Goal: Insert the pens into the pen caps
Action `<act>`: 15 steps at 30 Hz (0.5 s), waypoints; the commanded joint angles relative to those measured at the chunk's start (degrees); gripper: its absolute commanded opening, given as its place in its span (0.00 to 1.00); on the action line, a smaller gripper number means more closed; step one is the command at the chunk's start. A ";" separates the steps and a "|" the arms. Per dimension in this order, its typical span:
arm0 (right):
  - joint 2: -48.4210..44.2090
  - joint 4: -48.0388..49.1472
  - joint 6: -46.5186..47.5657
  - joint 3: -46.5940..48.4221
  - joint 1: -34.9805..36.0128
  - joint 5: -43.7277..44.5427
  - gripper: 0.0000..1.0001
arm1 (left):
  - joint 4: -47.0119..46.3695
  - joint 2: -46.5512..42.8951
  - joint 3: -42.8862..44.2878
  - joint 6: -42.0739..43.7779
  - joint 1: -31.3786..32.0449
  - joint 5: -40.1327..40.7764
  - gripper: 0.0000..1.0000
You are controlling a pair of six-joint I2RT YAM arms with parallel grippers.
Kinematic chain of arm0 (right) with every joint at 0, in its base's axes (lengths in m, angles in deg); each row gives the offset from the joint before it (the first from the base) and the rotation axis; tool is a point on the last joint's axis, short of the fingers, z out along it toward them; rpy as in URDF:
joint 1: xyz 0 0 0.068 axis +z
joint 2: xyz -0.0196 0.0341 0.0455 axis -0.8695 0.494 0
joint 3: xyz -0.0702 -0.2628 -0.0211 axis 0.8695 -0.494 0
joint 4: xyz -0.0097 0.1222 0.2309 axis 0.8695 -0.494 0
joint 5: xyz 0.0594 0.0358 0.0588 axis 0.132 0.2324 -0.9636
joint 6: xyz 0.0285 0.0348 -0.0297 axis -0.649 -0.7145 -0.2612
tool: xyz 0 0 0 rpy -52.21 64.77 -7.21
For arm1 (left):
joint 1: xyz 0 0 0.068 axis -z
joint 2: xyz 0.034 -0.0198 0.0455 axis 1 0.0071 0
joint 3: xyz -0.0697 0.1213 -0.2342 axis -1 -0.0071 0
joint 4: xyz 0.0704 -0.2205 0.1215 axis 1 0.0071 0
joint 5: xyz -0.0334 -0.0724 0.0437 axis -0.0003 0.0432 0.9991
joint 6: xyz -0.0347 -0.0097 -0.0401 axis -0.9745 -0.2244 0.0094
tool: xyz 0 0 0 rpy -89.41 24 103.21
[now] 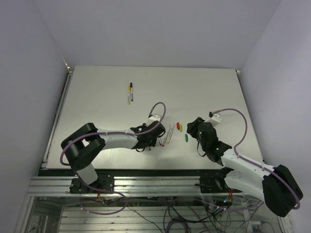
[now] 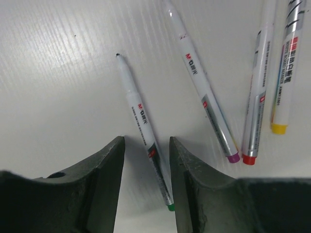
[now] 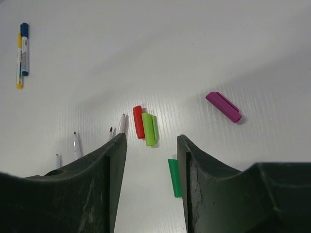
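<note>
In the left wrist view a pen with a green end [image 2: 141,119] lies on the table between the open jaws of my left gripper [image 2: 146,141], nearer the right finger, with a gap on each side. Three more pens lie to its right, with magenta [image 2: 204,92], red [image 2: 257,87] and yellow [image 2: 286,73] ends. My right gripper [image 3: 151,138] is open and low over the table. A dark green cap [image 3: 174,177] lies flat just inside its right finger. Ahead of it lie a red cap [image 3: 138,122] and a yellow-green cap [image 3: 149,129] side by side, and a magenta cap [image 3: 223,107] to the right.
Two capped pens, one blue and one yellow [image 1: 130,92], lie together toward the far side of the white table [image 1: 97,97]. The two grippers [image 1: 156,138] [image 1: 194,131] work close together near the table's middle, with the loose pens [image 1: 168,134] between them.
</note>
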 commanded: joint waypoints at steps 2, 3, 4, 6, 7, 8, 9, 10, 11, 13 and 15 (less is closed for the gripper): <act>-1.28 0.60 -1.48 -1.13 -0.34 0.00 0.45 | 4.40 4.82 0.01 -0.10 0.22 -6.61 0.48; -1.32 0.40 -1.54 -1.05 -0.35 -0.03 0.45 | 4.43 5.29 -0.23 -0.10 0.19 -7.46 0.45; -1.42 0.14 -1.71 -1.00 -0.36 0.00 0.45 | 4.37 5.59 -0.44 -0.10 0.24 -8.31 0.43; -1.80 -0.19 -1.90 -1.04 -0.36 -0.17 0.45 | 4.56 6.01 -1.01 -0.19 0.24 -9.30 0.40; -2.02 -0.21 -2.04 -1.12 -0.34 -0.21 0.45 | 4.67 6.11 -1.35 -0.12 0.25 -9.81 0.38; -2.20 -0.21 -2.16 -1.23 -0.35 -0.26 0.45 | 4.77 6.12 -1.69 -0.11 0.23 -10.24 0.36; -2.50 -0.21 -2.30 -1.44 -0.36 -0.26 0.45 | 4.78 6.12 -2.06 -0.04 0.23 -10.77 0.32; -2.60 -0.25 -2.42 -1.57 -0.33 -0.22 0.45 | 4.83 6.04 -2.51 0.05 0.23 -11.32 0.28; -2.79 -0.29 -2.58 -1.65 -0.28 -0.18 0.45 | 4.86 6.03 -2.85 0.14 0.24 -11.96 0.22; -3.04 -0.59 -2.83 -1.78 -0.33 0.00 0.45 | 4.61 6.10 -3.63 0.52 0.27 -13.26 0.13; -2.88 -0.65 -2.82 -1.80 -0.33 0.12 0.45 | 4.42 6.28 -4.35 1.13 0.23 -14.57 0.07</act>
